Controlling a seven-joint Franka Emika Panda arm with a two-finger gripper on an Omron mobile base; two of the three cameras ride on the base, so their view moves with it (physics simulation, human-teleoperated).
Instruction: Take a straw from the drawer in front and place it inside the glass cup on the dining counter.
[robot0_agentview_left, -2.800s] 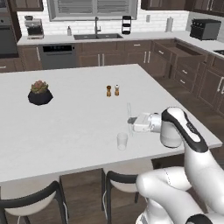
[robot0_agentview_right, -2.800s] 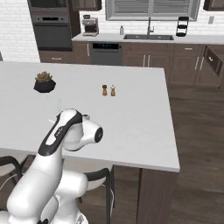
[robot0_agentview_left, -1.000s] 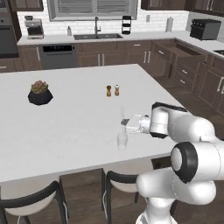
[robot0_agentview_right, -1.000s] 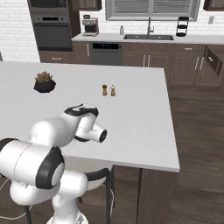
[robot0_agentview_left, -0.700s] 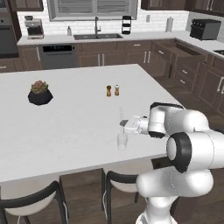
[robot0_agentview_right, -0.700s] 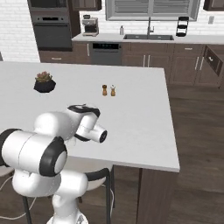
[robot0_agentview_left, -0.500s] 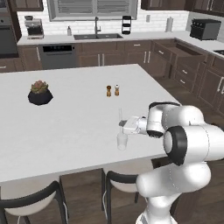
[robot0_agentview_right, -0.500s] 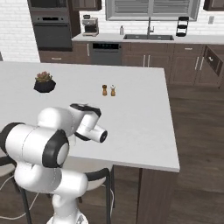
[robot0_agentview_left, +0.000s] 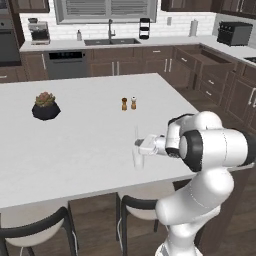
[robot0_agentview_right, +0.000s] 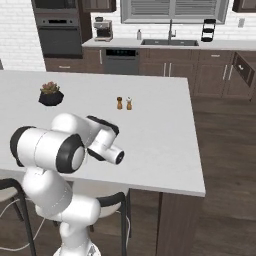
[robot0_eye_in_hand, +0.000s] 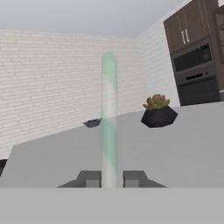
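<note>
While the tool (robot0_eye_in_hand: 109, 178) pinches its middle, the straw (robot0_eye_in_hand: 109, 118) stands upright over the glass cup (robot0_agentview_left: 138, 159).

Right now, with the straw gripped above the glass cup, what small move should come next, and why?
Probably lower it a little, then release. The gripper holds the straw upright, its lower end at the glass cup on the dining counter.

Pale straw (robot0_eye_in_hand: 109, 118) upright between fingers (robot0_eye_in_hand: 92, 179), over glass cup (robot0_agentview_left: 137, 159), white dining counter (robot0_agentview_left: 75, 140)

Home kitchen: sink (robot0_agentview_left: 111, 41), wall oven (robot0_agentview_right: 59, 33), dark cabinets (robot0_agentview_left: 165, 64), island (robot0_agentview_left: 75, 145).
</note>
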